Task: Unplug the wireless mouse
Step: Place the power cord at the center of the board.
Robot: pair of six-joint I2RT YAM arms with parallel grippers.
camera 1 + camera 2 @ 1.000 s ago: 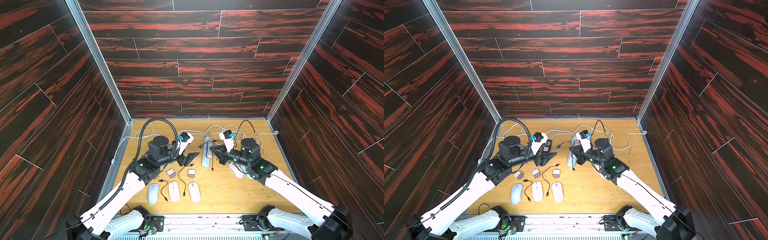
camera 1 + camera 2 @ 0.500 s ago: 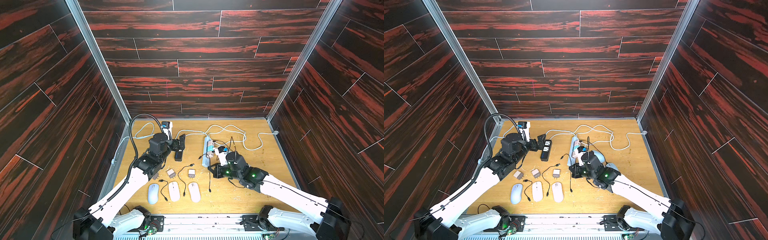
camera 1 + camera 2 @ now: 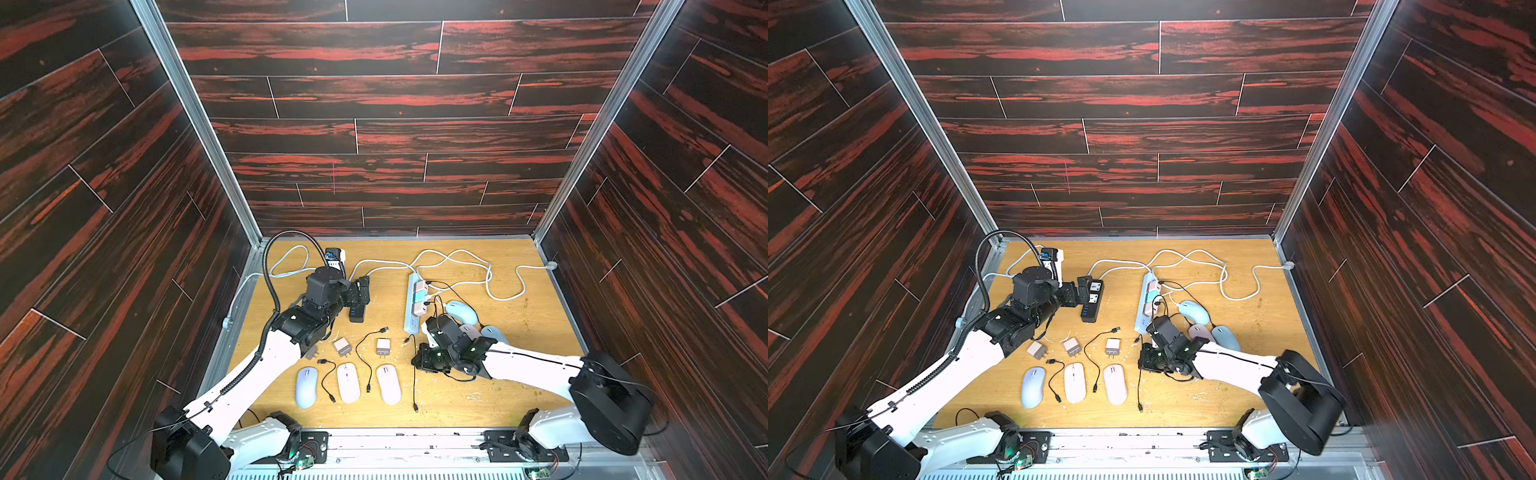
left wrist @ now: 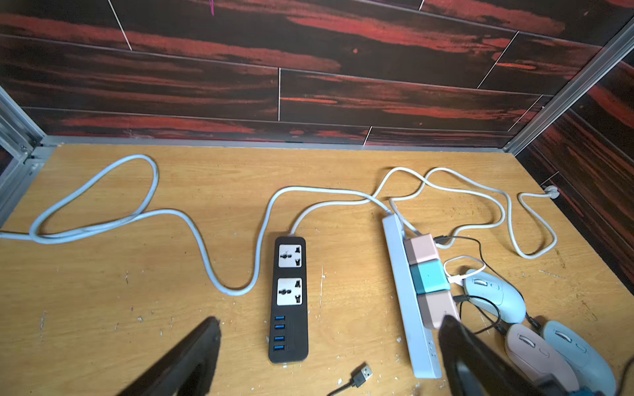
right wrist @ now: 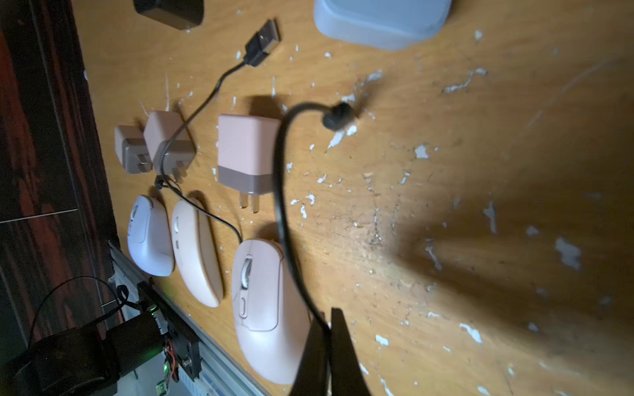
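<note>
Pinching thin black USB cable (image 5: 279, 192), right claw (image 5: 327, 319) clenched near centre, left claw (image 4: 329, 325) open over black 2-socket power strip (image 4: 290, 298), pale pink wireless mouse (image 3: 469, 331) right of pale-blue strip (image 3: 411, 307).

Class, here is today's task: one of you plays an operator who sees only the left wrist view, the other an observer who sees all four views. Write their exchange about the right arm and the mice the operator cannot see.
Operator: What are the right arm's jaws doing?
Observer: They are shut on a black cable.
Operator: Is it plugged into a mouse?
Observer: No: its small plug is free, touching no mouse.
Operator: I see three mice beside the pale power strip. Any others?
Observer: Yes: a row of three mice lies near the table's front edge.
</note>
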